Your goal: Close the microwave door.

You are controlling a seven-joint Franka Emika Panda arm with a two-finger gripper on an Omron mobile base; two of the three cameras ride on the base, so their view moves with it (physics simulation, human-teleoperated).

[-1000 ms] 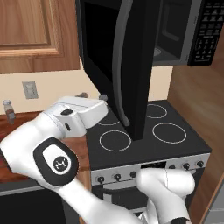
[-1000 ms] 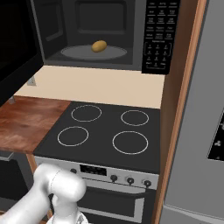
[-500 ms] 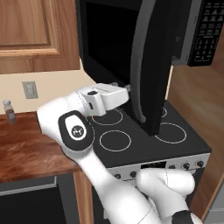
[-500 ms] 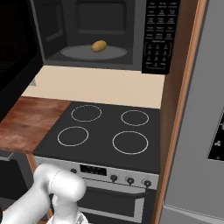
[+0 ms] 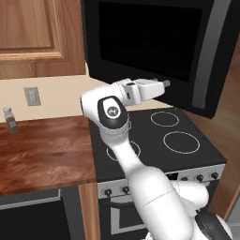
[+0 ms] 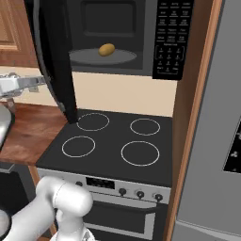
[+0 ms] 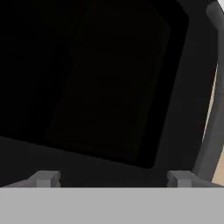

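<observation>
A robot arm is pressing its pincer [image 5: 166, 84], tips spread and pinching nothing, against the outer face of the microwave door [image 5: 154, 44], pushing rather than grasping. The door is hanging part-open over the stovetop [image 6: 117, 141]; a potato [image 6: 107, 49] is sitting in the microwave [image 6: 127, 37].

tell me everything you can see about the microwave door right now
The microwave door is a large glossy black panel with a darker window in the middle and a long curved grey handle down its free edge. It is part-way shut, swung out at an angle over the stovetop, hinged on the left of the microwave. The cavity can be seen past it, with a potato on the plate. The gripper, fingers spread, is against the door's outer face near its lower edge.
</observation>
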